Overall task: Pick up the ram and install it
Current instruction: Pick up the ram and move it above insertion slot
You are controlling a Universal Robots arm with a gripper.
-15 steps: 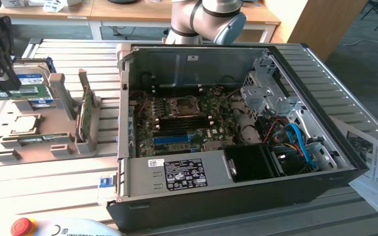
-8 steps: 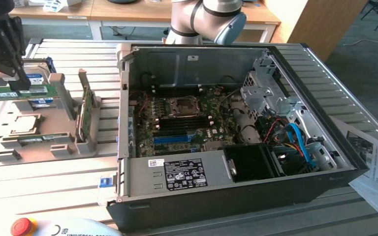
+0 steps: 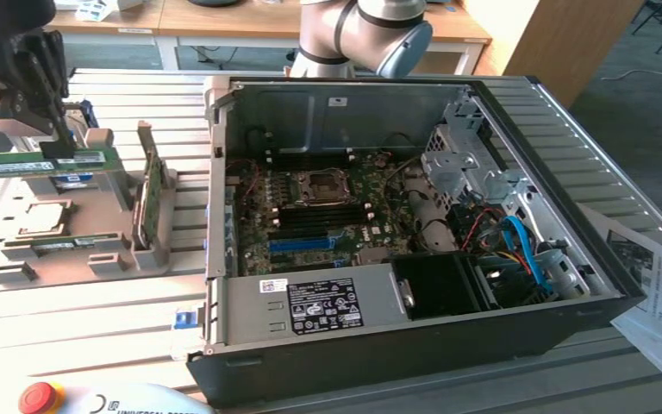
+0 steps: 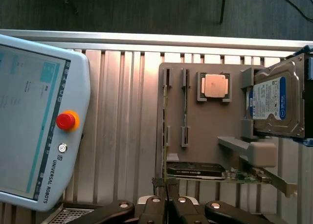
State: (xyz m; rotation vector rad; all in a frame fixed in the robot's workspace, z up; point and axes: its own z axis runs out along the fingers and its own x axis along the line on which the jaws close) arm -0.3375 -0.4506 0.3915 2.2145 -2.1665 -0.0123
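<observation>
At the exterior view's left, over the grey tray (image 3: pixel 113 259), well outside the computer case (image 3: pixel 423 362):

- Your gripper (image 3: pixel 58 153) is clamped tight on the ram (image 3: pixel 9 166). The stick lies level with its labelled face to the camera. One end runs off the picture's edge, and the other end pokes out past the fingers towards the case.
- The ram hangs clear of the tray and touches nothing but the claw.
- In the wrist view, the gripper (image 4: pixel 165 184) has its two black fingers (image 4: pixel 157 209) closed together. The ram (image 4: pixel 164 131) shows edge-on as a thin green line running away from them, above the tray (image 4: pixel 205 131).
- On the tray you have a square processor (image 3: pixel 38 220) lying flat and a larger green card (image 3: pixel 147 203) standing on edge, on the side nearest the case.
- The wrist view adds a hard drive (image 4: pixel 274 104) propped at one end of the tray. The processor (image 4: pixel 215 85) and the card (image 4: pixel 205 171) appear there too. Another thin stick (image 4: pixel 185 114) sits in a tray groove just beside the held one.
- The case lies open on its side. The motherboard's blue slot (image 3: pixel 308 244) is in the middle of the board, just below the processor socket (image 3: pixel 314 185) and well apart from the ram. The power supply (image 3: pixel 308 306) fills the near side of the case.
- The teach pendant (image 3: pixel 101 404) rests on the slatted table (image 3: pixel 78 319), its red stop button (image 3: pixel 38 397) facing up. In the wrist view the pendant (image 4: pixel 34 111) lies beside the tray.
- The arm's base joint (image 3: pixel 360 30) stands behind the case.
</observation>
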